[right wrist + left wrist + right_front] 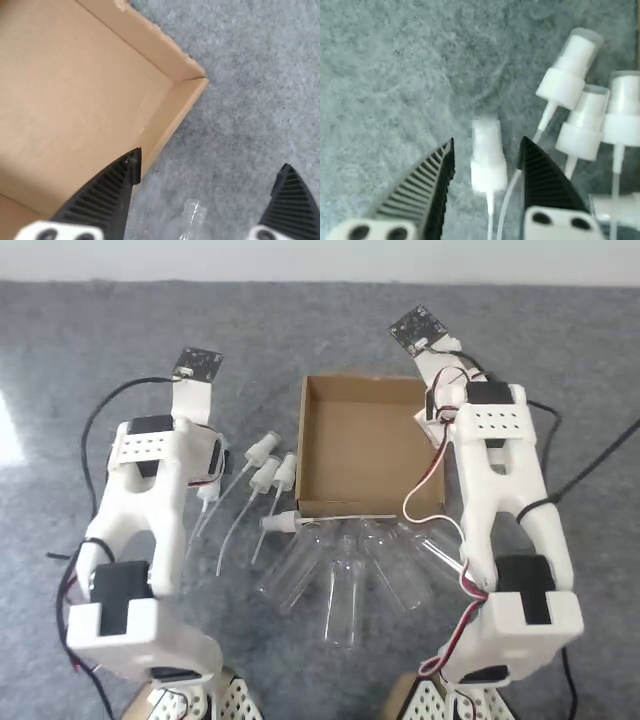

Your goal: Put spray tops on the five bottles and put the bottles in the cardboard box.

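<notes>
1 spray top (488, 170) is framed between the parted jaws of the left pincer (488, 142), its long axis laid along the pincer's reach, tube wristward.

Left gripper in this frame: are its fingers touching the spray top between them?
Apart. The left wrist view shows the left gripper with open fingers either side of the spray top, grey carpet visible in both gaps.

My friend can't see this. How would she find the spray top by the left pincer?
Start at the cardboard box. White spray tops lie beside it. This spray top lies apart from them, alone between the open left pincer's jaws.
</notes>
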`<move>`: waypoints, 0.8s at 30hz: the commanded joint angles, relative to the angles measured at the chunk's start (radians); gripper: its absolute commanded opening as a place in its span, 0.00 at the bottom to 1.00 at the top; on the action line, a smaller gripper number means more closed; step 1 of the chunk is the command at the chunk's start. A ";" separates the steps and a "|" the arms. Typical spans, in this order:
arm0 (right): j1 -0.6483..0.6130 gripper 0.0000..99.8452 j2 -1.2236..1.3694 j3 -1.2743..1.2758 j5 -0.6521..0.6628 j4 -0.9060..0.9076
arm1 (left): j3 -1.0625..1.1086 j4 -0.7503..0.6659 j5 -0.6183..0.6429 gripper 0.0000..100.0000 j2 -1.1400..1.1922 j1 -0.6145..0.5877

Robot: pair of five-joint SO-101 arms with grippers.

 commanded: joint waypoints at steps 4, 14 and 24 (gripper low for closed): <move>0.008 0.37 -0.122 -0.058 -0.052 0.130 | -0.005 -0.034 0.057 0.20 -0.031 -0.003; 0.344 0.37 -0.179 -0.127 0.123 0.438 | -0.004 0.041 -0.020 0.20 -0.107 -0.015; 0.371 0.37 0.001 -0.118 0.241 0.352 | -0.013 0.035 -0.035 0.20 -0.006 -0.012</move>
